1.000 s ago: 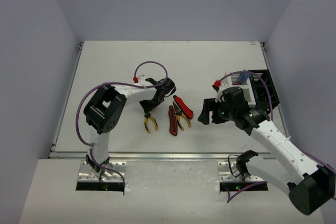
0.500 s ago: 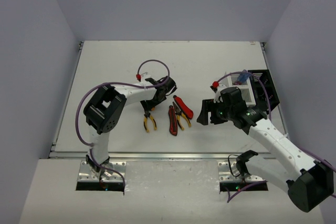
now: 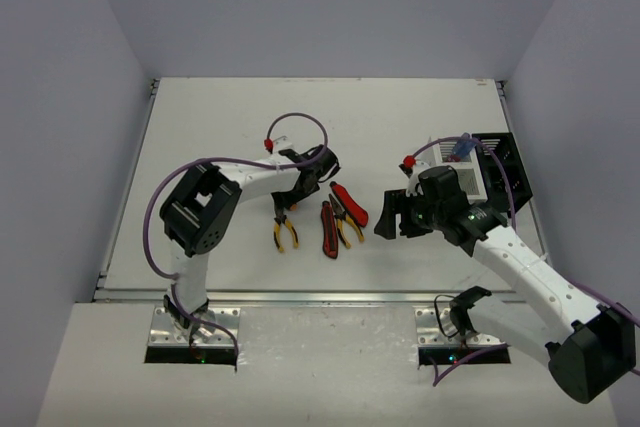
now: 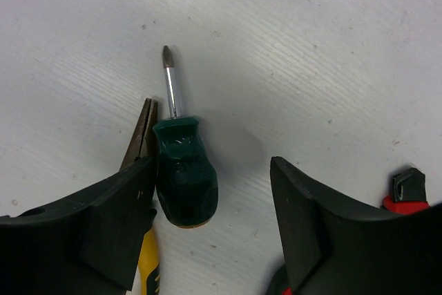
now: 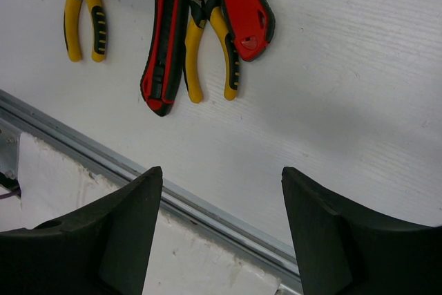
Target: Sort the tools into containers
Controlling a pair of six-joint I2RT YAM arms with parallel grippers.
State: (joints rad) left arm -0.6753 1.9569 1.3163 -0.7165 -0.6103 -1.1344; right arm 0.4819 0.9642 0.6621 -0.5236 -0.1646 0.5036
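Both gape: left pincer (image 4: 214, 184) straddles green screwdriver (image 4: 183, 179), right pincer (image 5: 221, 179) hovers empty.

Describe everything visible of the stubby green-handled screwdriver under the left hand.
The stubby green-handled screwdriver lies flat on the white table, between the open fingers of the left hand. Its glossy dark-green handle, plastic by the look, ends in a tan butt; a bright metal shaft carries a cross-point tip pointing away from the wrist camera. The handle appears to lie against one black finger, clear of the other. The nose of yellow-handled pliers lies close beside it; contact is unclear.
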